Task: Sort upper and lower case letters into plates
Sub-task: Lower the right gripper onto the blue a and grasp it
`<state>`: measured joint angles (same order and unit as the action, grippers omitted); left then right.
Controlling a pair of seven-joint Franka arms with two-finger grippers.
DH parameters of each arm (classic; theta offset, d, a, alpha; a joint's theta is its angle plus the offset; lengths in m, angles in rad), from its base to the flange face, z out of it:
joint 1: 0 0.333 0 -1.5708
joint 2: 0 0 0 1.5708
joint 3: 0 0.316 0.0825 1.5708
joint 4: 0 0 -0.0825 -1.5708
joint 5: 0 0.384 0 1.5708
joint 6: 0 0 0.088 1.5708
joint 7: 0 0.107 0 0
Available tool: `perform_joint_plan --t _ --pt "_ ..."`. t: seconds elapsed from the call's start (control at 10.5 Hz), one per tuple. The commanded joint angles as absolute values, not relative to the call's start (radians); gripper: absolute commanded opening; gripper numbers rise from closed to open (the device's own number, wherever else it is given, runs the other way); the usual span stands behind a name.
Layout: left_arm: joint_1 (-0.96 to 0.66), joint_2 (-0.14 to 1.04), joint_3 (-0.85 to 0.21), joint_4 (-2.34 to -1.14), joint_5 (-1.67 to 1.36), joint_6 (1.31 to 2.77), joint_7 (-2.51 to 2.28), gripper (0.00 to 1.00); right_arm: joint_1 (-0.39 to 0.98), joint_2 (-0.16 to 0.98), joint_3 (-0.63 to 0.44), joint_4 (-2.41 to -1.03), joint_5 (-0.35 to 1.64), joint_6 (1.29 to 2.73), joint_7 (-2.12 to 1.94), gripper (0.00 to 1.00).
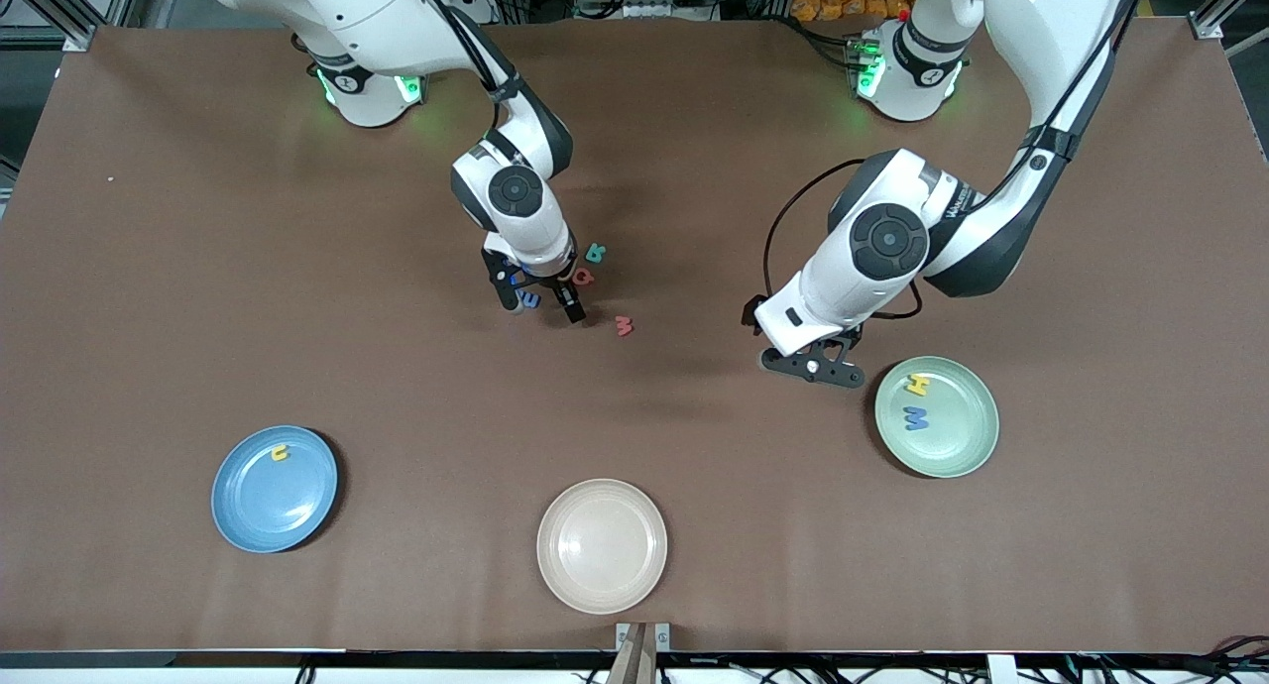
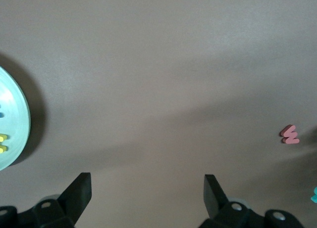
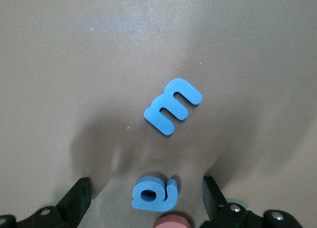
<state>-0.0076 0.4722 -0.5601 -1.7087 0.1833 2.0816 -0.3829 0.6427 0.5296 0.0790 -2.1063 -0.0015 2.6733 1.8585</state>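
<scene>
My right gripper is low over the middle of the table, open, its fingers astride a small blue letter that lies on the cloth. A blue "m" lies close by, and the top of a red letter peeks in beside the jaws. A teal letter, a red letter and another red one lie around that gripper. My left gripper hangs open and empty beside the mint plate, which holds a yellow letter and a blue one. The blue plate holds one yellow letter.
A beige plate sits at the table edge nearest the front camera, between the two other plates. The left wrist view shows the mint plate's rim, a red letter and brown cloth under the left gripper.
</scene>
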Motion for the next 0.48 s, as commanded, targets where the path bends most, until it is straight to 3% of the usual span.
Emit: perform_joint_plan --t 0.0,0.38 --pt "-0.012 0.454 -0.555 -1.715 0.158 2.072 -0.393 1.00 0.657 0.528 0.069 -2.109 -0.009 2.671 1.882 1.00" --pt "-0.012 0.456 -0.555 -1.715 0.158 2.072 -0.391 1.00 0.664 0.525 0.069 -2.111 -0.009 2.658 1.884 1.00"
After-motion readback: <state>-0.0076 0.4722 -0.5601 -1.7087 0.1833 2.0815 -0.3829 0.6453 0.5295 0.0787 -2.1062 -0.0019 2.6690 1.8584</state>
